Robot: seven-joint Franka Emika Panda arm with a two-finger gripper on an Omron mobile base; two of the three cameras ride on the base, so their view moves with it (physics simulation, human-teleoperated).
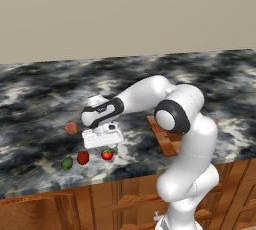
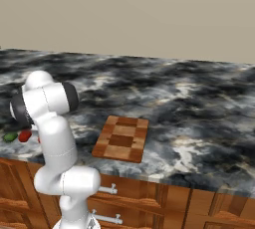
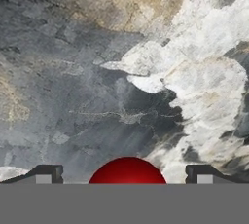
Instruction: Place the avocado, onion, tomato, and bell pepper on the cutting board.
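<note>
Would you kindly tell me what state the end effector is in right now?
End effector: open, holding nothing; its fingertips stand wide on either side of the tomato.

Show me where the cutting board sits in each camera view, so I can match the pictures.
Left base view: the cutting board lies right of centre, partly hidden behind the arm.
Right base view: the cutting board lies at centre in full view, to the right of the arm.
Hand view: marble counter, with a red fruit at the bottom.
Shared landmark: the counter's front edge, close by the board in both base views.
</note>
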